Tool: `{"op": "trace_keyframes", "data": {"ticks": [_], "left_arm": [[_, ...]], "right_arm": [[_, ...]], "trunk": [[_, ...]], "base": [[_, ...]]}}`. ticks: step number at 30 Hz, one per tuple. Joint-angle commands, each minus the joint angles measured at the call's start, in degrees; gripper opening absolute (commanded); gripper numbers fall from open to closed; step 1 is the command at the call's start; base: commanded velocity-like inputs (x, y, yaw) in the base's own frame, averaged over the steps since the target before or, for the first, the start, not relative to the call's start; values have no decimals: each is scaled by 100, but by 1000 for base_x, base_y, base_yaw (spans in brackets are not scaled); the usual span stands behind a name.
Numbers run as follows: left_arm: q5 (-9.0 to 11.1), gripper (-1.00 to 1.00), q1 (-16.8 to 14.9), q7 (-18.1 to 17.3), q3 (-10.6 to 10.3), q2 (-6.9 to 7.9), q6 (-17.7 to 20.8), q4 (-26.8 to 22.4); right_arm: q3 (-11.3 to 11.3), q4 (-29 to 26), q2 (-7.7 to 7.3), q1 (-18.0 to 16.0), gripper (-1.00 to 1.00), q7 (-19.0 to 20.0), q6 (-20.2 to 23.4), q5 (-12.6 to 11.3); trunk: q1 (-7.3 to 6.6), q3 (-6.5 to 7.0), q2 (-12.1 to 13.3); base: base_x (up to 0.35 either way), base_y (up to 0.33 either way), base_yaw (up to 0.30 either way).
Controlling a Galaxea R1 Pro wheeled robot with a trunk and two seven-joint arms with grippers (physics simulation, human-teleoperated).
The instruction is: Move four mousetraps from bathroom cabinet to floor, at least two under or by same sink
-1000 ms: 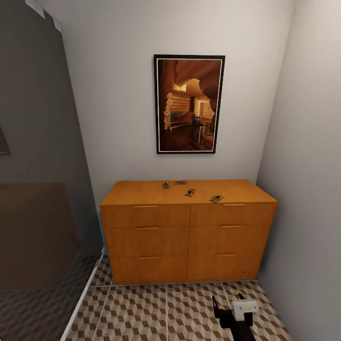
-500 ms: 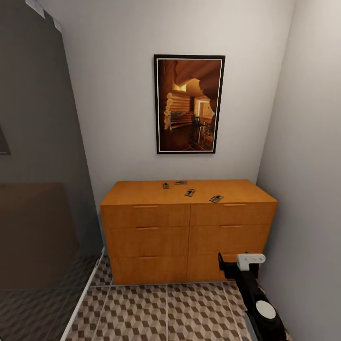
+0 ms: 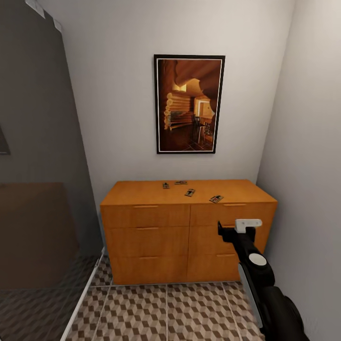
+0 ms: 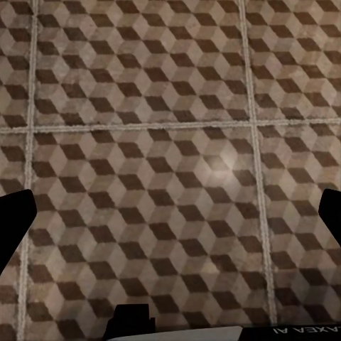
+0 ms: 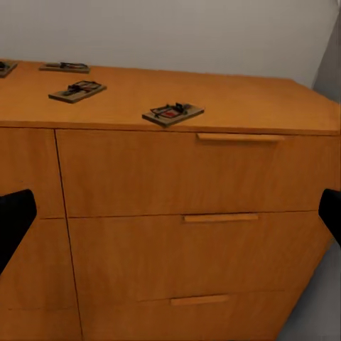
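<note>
Several mousetraps lie on the flat top of the orange-brown cabinet (image 3: 147,227): one (image 3: 216,199) near the front edge, one (image 3: 190,192) behind it, and two further back (image 3: 166,185) (image 3: 180,182). My right gripper (image 3: 233,230) is raised in front of the cabinet's right drawers, below the top. In the right wrist view it (image 5: 170,220) is open, facing the drawers, with the nearest mousetrap (image 5: 172,113) above the top drawer handle. My left gripper (image 4: 170,213) is open over the cube-patterned bathroom floor (image 4: 170,135), holding nothing. The sink is out of view.
A framed picture (image 3: 189,104) hangs on the wall above the cabinet. The right wall (image 3: 308,189) stands close beside the cabinet and my right arm. A grey panel (image 3: 38,189) with a white floor strip (image 3: 83,298) borders the left. Tiled floor (image 3: 166,312) lies in front.
My right arm has risen from near the floor to the height of the cabinet's upper drawers. The mousetraps and the camera have not moved.
</note>
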Motion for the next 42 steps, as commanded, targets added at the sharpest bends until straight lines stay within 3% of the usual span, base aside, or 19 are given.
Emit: {"op": "trace_keyframes", "data": {"ticks": [1,19,25,30,31,34,35,38,42], "left_arm": [[-2,100,2,-6,2,0,-8,-8],[-2,100,2,-6,2,0,-8,59],[-2,100,0,-6,2,0,-7,68],[-2,100,2,-6,2,0,-8,86],[-2,100,2,-6,2,0,-8,90],[-2,100,2,-6,2,0,-8,94],[-2,100,2,-6,2,0,-8,95],[-2,100,2,-6,2,-2,-8,96],[-2,100,2,-6,2,-6,-8,97]], "right_arm": [[8,-6,2,-86,100,-9,114,57],[20,74,40,-1604,100,-2,1250,107],[31,522,56,-2434,100,-1,1656,110],[33,1804,106,-3556,100,-1,1804,110],[33,2386,116,-3975,100,-1,1814,110],[34,3307,125,-4597,100,2,1796,106],[34,3915,129,-4979,100,1,1739,104],[32,4963,132,-5606,100,-1,1491,103],[28,5648,134,-5996,100,-5,1263,102]], "trunk": [[0,-6,-3],[0,-6,-3],[0,-6,-3],[0,-6,-3],[0,-6,-3],[0,-6,-3],[0,-6,-3],[0,-6,-3],[0,-6,-3]], "base": [[0,0,0],[0,0,0],[0,0,0],[0,0,0],[0,0,0],[0,0,0],[0,0,0],[0,0,0],[0,0,0]]}}
